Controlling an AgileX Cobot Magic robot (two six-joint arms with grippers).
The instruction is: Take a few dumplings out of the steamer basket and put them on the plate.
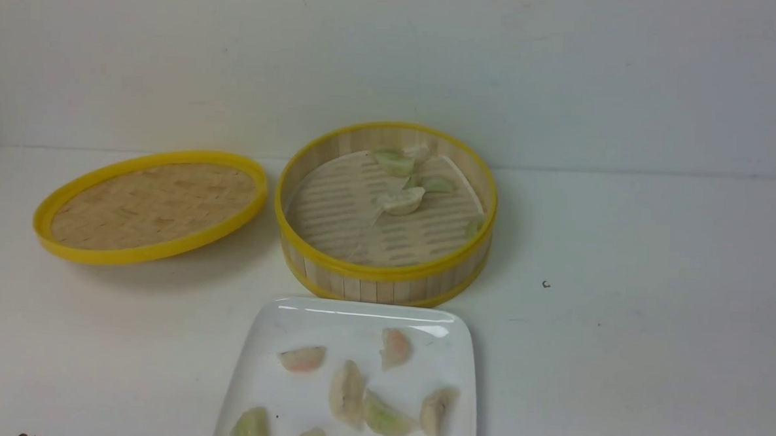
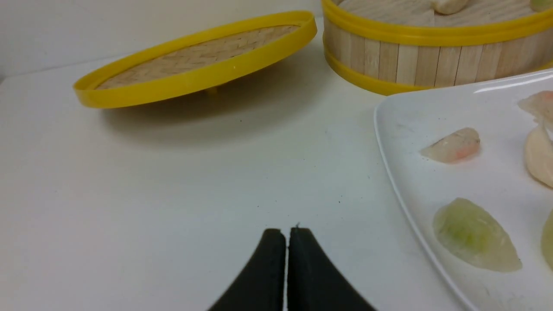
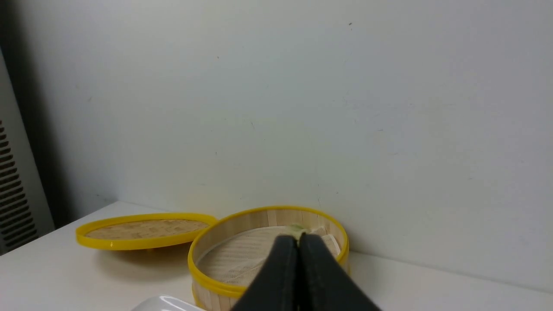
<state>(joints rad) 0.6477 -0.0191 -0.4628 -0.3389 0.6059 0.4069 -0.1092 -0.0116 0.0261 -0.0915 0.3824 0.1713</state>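
With several dumplings (image 1: 346, 394) on the plate (image 1: 304, 332) and others in the steamer basket (image 1: 386, 270) beyond, the transfer looks possibly finished; another pick would need opening first. Both wrist views show the left end effector (image 2: 287, 233) and right end effector (image 3: 301, 242) closed, empty.

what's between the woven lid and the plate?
Only bare white tabletop between the lid and the plate, bar a few tiny dark specks. The left wrist view shows it.

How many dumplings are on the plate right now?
7 visible on the plate: two pinkish ones toward the basket, three across the middle, two greenish ones nearest the robot. The front view cuts the plate off, so more may be hidden.
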